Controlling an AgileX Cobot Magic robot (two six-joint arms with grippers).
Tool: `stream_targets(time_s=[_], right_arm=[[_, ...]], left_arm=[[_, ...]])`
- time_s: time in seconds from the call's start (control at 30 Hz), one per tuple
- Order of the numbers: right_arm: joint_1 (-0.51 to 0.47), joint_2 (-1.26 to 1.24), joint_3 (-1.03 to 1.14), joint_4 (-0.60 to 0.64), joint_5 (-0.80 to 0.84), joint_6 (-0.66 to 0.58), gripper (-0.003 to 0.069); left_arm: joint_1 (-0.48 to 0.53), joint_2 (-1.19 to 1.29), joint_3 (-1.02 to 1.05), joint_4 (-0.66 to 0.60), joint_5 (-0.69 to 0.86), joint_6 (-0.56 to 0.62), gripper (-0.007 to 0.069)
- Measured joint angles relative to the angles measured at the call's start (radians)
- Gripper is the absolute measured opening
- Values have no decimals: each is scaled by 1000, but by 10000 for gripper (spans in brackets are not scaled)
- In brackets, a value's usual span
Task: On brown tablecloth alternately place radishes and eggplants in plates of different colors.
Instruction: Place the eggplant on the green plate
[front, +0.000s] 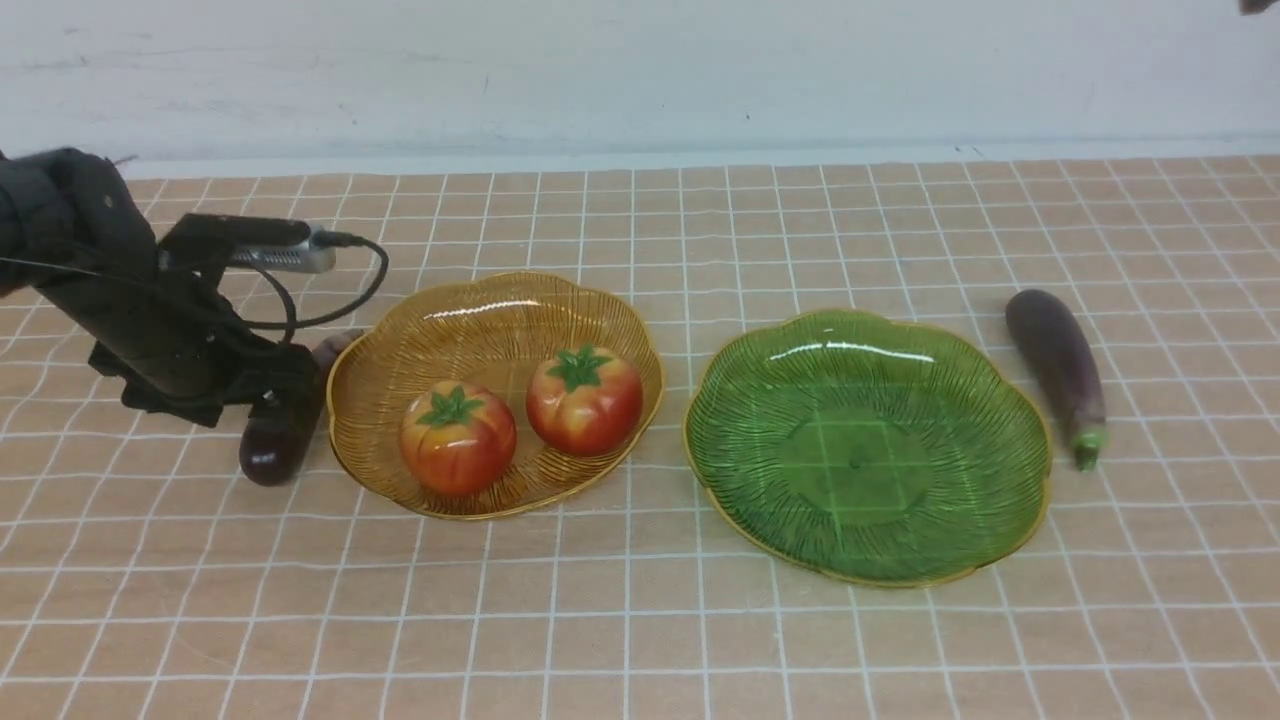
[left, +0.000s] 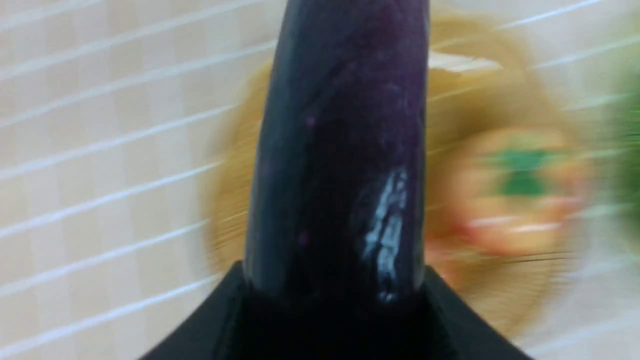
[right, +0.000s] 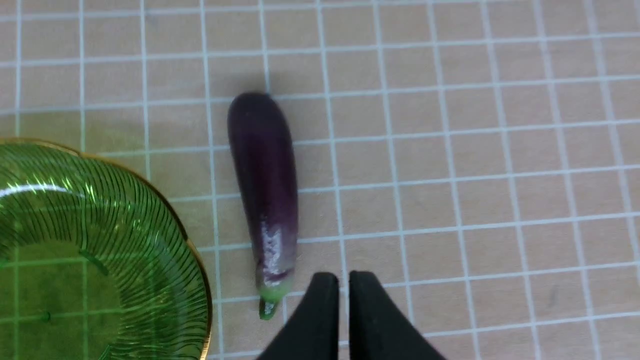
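Well, past the amber plate's scalloped edge, I see bare brown tablecloth before the green plate. Both are ribbed, translucent plastic; the amber one bears two glossy radishes. My left gripper grips a smooth dark eggplant. The right gripper stands slightly open, near the green-tipped eggplant beside the green plate.
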Motion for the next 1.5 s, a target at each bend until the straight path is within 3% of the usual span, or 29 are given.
stream_targets(time_s=[0.13, 0.3, 0.4, 0.53, 0.67, 0.7, 0.8, 0.93, 0.97, 1.03, 1.1, 1.13, 1.17, 1.23, 1.3, 1.5], right_arm=[[0, 73, 0, 11, -7, -5, 116], [0, 162, 0, 19, -14, -8, 286], [0, 215, 0, 19, -25, -7, 372], [0, 272, 0, 17, -66, 8, 486], [0, 334, -1, 27, -84, 11, 553], [0, 348, -1, 35, -90, 11, 557], [0, 383, -1, 68, -109, 6, 560], [0, 437, -1, 148, -139, -36, 559], [0, 448, -1, 159, -147, -44, 554], [0, 470, -1, 172, -154, -51, 526], [0, 486, -1, 174, -155, -55, 474], [0, 492, -2, 166, -155, -61, 424], [-2, 495, -5, 160, -154, -66, 329], [-2, 495, -5, 155, -154, -68, 328], [-2, 490, -7, 142, -151, -65, 332], [-18, 338, -8, 125, -94, -14, 332]], left_arm=[[-207, 55, -6, -87, -69, 0, 296], [-394, 205, -5, -114, -207, 1, 296], [-463, 300, -4, -109, -330, 3, 296], [-490, 383, -3, -109, -378, -2, 316], [-489, 406, -1, -105, -375, -14, 435], [-489, 406, -1, -105, -375, -18, 524], [-489, 401, -1, -104, -348, -19, 662], [-488, 360, -11, -101, -291, -46, 680], [-486, 338, -20, -95, -269, -64, 655], [-476, 269, -39, -67, -217, -104, 535], [-471, 217, -48, -35, -183, -126, 388], [-468, 193, -53, -18, -161, -133, 290], [-468, 170, -55, 7, -138, -138, 209], [-468, 120, -60, 52, -99, -145, 72], [-468, 73, -61, 91, -60, -163, 27], [-446, -67, -61, 240, 47, -242, -3]])
